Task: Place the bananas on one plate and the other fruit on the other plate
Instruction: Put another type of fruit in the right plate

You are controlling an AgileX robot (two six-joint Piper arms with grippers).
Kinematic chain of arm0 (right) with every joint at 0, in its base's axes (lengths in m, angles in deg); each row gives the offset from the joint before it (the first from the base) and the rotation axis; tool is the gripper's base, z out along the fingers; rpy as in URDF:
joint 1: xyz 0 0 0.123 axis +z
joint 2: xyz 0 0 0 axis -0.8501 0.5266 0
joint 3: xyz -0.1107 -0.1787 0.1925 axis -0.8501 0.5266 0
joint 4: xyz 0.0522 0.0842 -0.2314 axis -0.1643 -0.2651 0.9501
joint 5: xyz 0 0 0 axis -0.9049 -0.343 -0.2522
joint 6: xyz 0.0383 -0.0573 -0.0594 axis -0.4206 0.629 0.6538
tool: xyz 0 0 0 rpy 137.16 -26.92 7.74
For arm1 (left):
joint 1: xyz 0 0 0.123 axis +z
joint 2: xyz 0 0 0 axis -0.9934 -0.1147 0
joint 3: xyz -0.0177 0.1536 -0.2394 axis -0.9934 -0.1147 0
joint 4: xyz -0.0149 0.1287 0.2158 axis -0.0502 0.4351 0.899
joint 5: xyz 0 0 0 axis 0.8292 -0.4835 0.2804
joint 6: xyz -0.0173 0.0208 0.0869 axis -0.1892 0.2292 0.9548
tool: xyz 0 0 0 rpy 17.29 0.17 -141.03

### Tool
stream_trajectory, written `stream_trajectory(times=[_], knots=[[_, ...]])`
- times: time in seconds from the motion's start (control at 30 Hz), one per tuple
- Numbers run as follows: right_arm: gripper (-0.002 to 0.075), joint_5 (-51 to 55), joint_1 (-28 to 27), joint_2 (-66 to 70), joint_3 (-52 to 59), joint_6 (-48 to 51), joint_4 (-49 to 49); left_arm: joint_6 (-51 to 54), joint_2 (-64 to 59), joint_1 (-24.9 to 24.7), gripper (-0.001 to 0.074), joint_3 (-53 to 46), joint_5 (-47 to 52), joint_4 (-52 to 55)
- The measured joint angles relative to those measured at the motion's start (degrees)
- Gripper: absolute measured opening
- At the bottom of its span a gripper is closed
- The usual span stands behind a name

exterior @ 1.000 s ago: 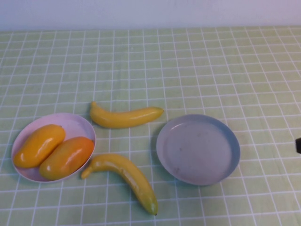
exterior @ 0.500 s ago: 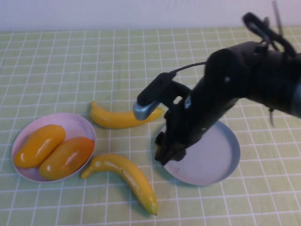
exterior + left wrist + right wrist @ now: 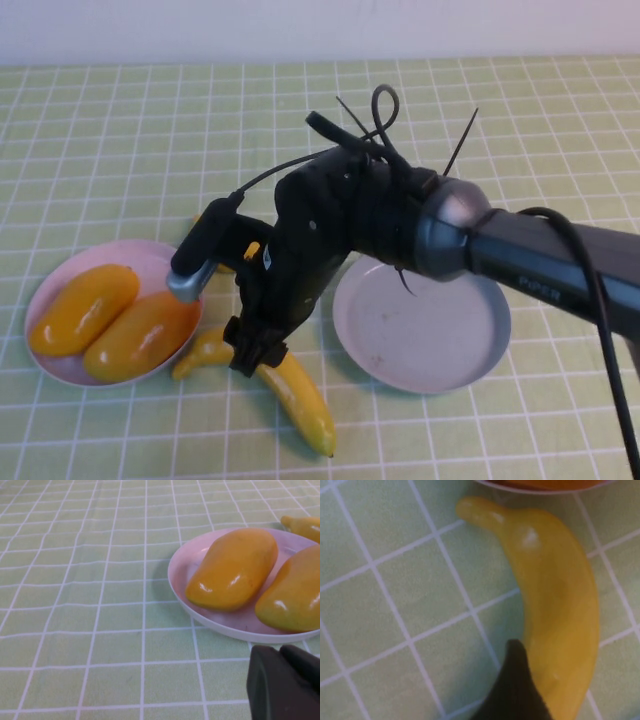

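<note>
Your right arm is swinging across from over the grey-blue plate [image 3: 421, 318] toward the lower left of centre since half a second back, and the right gripper [image 3: 250, 350] is now coming down on the near banana [image 3: 290, 385], which is lying on the cloth just right of the pink plate [image 3: 60, 275]. Whether its fingers are spread or pressed together you cannot tell here: the high view is showing only the dark tip against the fruit, and the right wrist view is showing one finger [image 3: 512, 690] beside the banana's yellow flank [image 3: 560, 610], nothing pinched. You are probably taking this banana first because it is lying in the open; the far banana [image 3: 252, 250] is sitting mostly hidden behind the arm, a sliver of yellow showing at centre left. The two mango-like fruits [image 3: 82, 308] are already resting side by side on the pink plate, so that half looks done, and the grey-blue plate at right of centre is waiting for both bananas. Your left gripper [image 3: 285, 682] is staying parked and pressed shut, holding nothing, at the lower right corner of its own wrist view (out of the high view altogether), looking across the cloth at the pink plate [image 3: 180, 565] and its fruit [image 3: 232, 570].
</note>
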Motion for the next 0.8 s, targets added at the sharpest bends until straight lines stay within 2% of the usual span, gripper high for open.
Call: stream_trajectory(times=[0.5,0.57,0.67,0.8], knots=[[0.0475,-1.4,0.5,5.5,-0.1,0.0,4.3,0.0,0.0,0.0,0.0002,0.0,0.0,0.0],[0.0442,-1.4,0.7,5.4,-0.1,0.0,4.3,0.0,0.0,0.0,0.0002,0.0,0.0,0.0],[0.0311,-1.4,0.9,5.4,-0.1,-0.5,4.4,0.0,0.0,0.0,0.0002,0.0,0.0,0.0],[0.0314,-1.1,0.9,3.1,-0.1,-2.8,4.7,0.0,0.0,0.0,0.0002,0.0,0.0,0.0]])
